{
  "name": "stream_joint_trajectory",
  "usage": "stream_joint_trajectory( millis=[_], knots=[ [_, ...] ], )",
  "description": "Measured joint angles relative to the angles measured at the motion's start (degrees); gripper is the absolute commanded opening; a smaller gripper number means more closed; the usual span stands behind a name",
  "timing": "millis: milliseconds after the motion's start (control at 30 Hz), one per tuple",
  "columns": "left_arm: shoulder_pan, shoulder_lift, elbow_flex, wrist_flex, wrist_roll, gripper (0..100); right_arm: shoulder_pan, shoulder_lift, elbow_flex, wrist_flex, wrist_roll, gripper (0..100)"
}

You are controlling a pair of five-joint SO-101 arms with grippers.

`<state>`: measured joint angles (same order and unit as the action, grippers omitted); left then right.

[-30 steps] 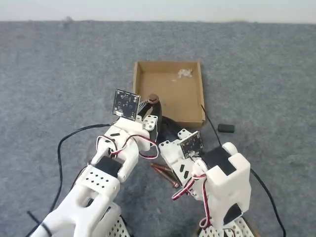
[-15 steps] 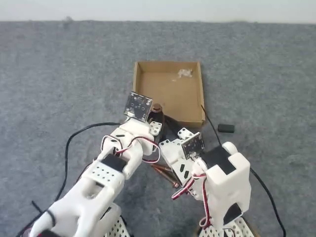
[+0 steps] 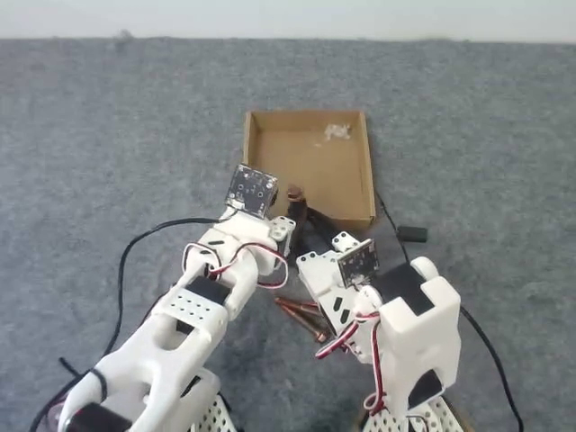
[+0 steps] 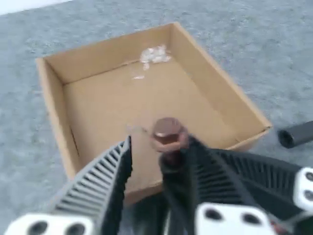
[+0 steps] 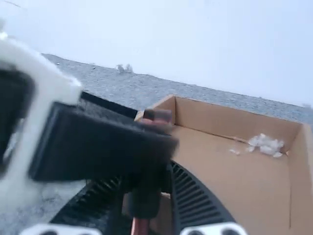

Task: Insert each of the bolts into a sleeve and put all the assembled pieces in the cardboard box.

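Bolt (image 4: 167, 131): its copper head sits on top of the black sleeve (image 4: 172, 159), upright, between the two wrists and over the near wall of the cardboard box (image 3: 246, 148). In the right wrist view a bit of copper shank shows below the sleeve, so the bolt looks fully seated.

The right gripper (image 5: 146, 193) has its fingers (image 5: 195, 196) clenched on the sleeve from both sides. The left gripper (image 4: 156, 152) is around the same piece, but its fingers (image 4: 110, 169) stand parted. One lies against the sleeve, and the other has a clear gap to it.

A second ago the left wrist was farther from the right arm and the bolt head stood higher and nearer the left side of the box. Since then that wrist has swung in and the head has come down toward the right gripper. I take this to mean the insertion is just done and the left arm has let go. This piece then only needs dropping into the box.

Spare bolts (image 3: 301, 310) lie on the tabletop (image 3: 117, 135) between the arms. A second sleeve (image 3: 411, 233) lies just outside the box's near right corner. A white scrap (image 3: 337, 133) sits in the box.

No brand, label or legible writing shows on the box or the parts.
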<state>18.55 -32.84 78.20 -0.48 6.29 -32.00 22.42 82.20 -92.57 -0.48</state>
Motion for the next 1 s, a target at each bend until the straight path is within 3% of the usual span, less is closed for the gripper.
stream_joint_trajectory(
  millis=[333, 633, 800, 1000],
  knots=[
    [-1.49, -0.70, 0.09, 0.62, -0.53, 24, 0.53, 0.09, 0.00, 0.00, 0.00, 0.6],
    [-2.55, -16.79, 0.26, 15.30, -0.70, 24, 0.62, 0.00, -0.09, 0.00, 0.00, 0.6],
    [-7.47, -25.93, 1.85, 16.70, 1.14, 24, 0.62, 0.00, -0.09, 0.00, 0.00, 0.6],
    [-13.71, -27.16, 2.46, 13.54, 3.69, 24, 0.62, 0.00, -0.09, 0.00, 0.00, 0.6]
  ],
)
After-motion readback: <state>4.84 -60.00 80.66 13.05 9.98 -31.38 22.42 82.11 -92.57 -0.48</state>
